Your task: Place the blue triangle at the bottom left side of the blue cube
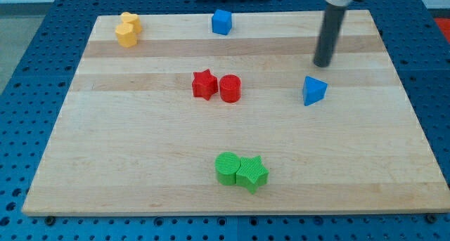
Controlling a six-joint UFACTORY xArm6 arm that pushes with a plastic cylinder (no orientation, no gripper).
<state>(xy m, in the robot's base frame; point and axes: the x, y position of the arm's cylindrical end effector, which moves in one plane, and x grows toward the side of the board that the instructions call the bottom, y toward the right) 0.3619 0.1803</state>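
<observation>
The blue triangle (313, 90) lies on the wooden board at the view's right, middle height. The blue cube (221, 22) sits near the view's top edge, a little left of centre. My tip (323, 64) rests on the board just above and slightly right of the blue triangle, a short gap apart from it. The blue cube is far to the tip's upper left.
A red star (204, 85) and a red cylinder (230, 88) touch near the board's centre. A green cylinder (227, 168) and a green star (252, 173) touch at the bottom centre. Two yellow blocks (128, 29) sit at the top left. The wooden board (140, 164) lies on a blue perforated table.
</observation>
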